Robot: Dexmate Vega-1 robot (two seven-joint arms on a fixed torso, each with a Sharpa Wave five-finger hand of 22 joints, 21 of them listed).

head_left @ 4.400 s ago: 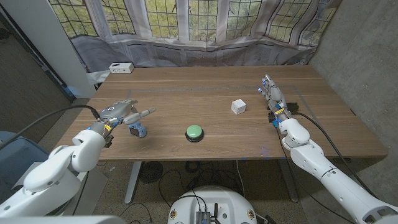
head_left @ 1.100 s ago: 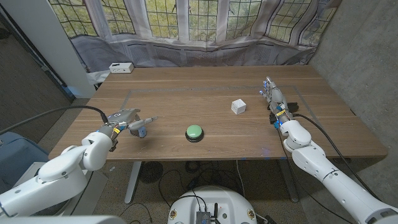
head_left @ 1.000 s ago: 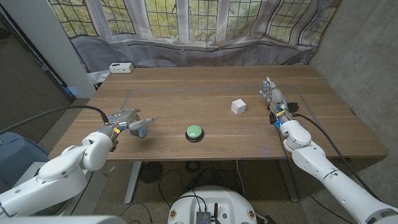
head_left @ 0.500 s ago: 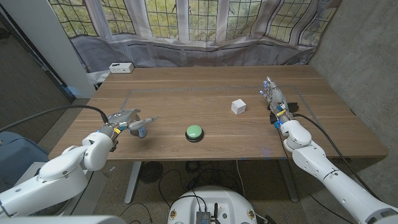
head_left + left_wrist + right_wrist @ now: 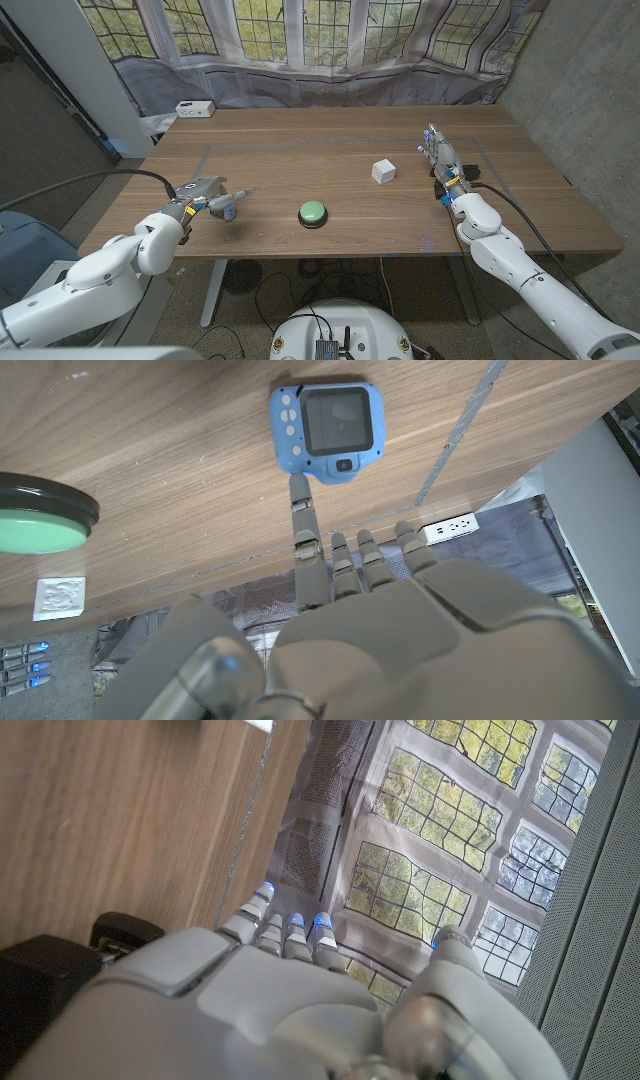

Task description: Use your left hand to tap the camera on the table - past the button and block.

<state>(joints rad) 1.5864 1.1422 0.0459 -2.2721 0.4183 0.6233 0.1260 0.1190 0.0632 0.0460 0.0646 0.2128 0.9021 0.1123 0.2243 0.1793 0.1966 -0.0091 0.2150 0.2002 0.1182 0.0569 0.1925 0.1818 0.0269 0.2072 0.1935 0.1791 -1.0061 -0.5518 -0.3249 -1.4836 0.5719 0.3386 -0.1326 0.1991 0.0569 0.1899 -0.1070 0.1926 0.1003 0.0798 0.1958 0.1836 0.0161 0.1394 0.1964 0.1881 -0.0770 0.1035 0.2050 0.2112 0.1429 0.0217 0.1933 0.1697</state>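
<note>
Near table's left edge, left hand (image 5: 400,630) holding nothing, one finger extended above blue camera (image 5: 327,418)

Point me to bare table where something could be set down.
Widest bare stretch: the far half of the table, beyond the white block, up to the white box at the far-left corner. Also free: between green button and right robot hand. Crowded: near-left, where the left robot hand reaches for the blue camera.
</note>
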